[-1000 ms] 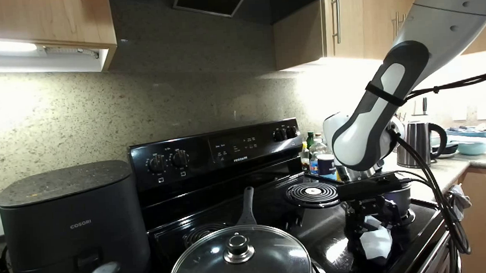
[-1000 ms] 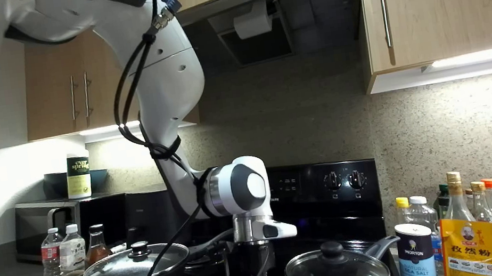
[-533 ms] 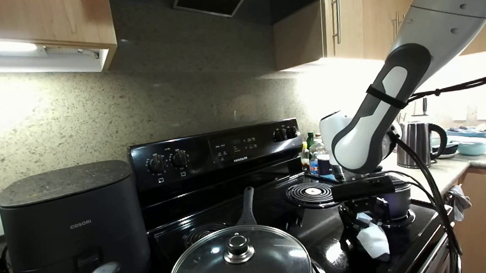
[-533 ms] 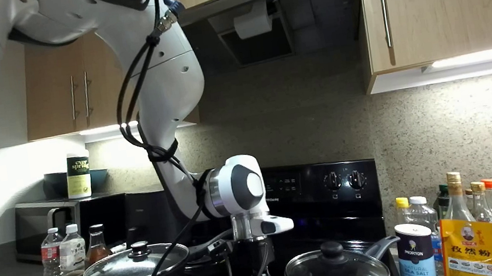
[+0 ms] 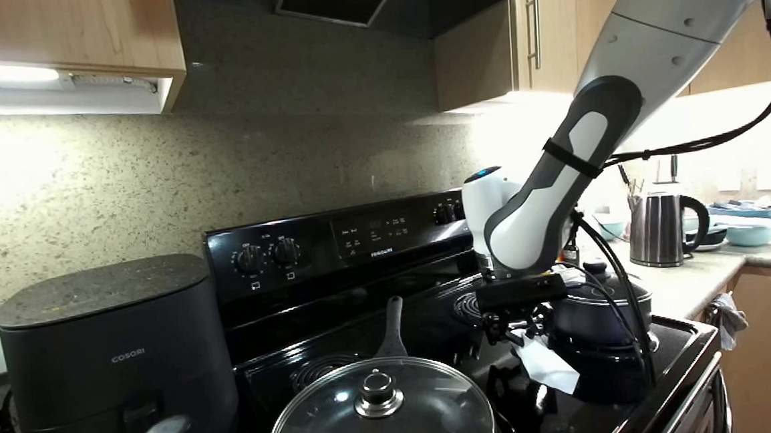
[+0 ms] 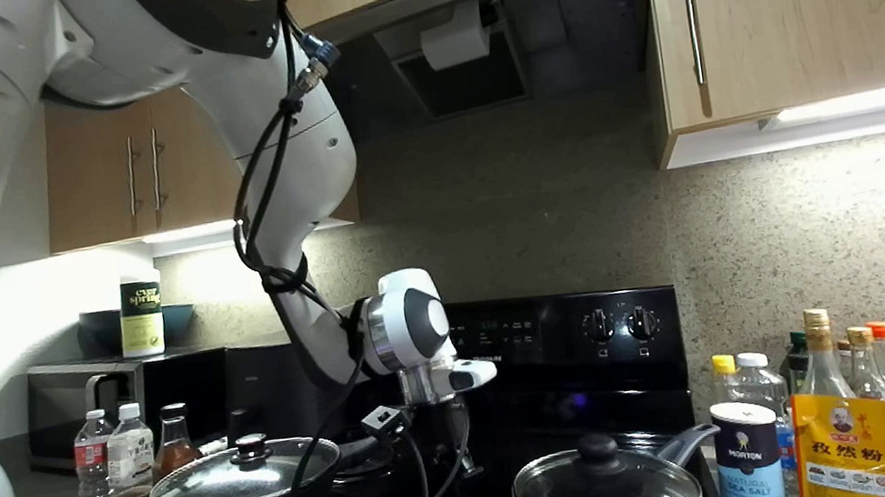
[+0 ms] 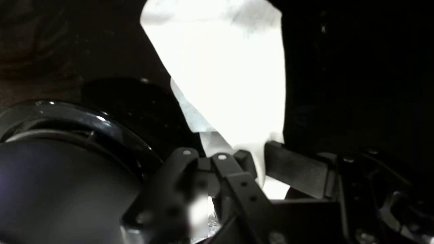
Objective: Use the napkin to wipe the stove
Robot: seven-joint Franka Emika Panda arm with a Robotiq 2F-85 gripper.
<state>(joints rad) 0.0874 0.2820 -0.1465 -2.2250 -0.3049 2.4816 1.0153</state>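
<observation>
One black stove, one pinched napkin

In an exterior view, the stove carried a glass-lidded pan at the near left and a dark lidded pot at the far right. Between them the gripper pinched the white napkin in its jaws; the napkin hung slanted near the pot, its contact with the stove unclear.

The white napkin, creased and pinched together at its upper end, widens and slants downward over the glossy black stove; whether the two touch is unclear.
</observation>
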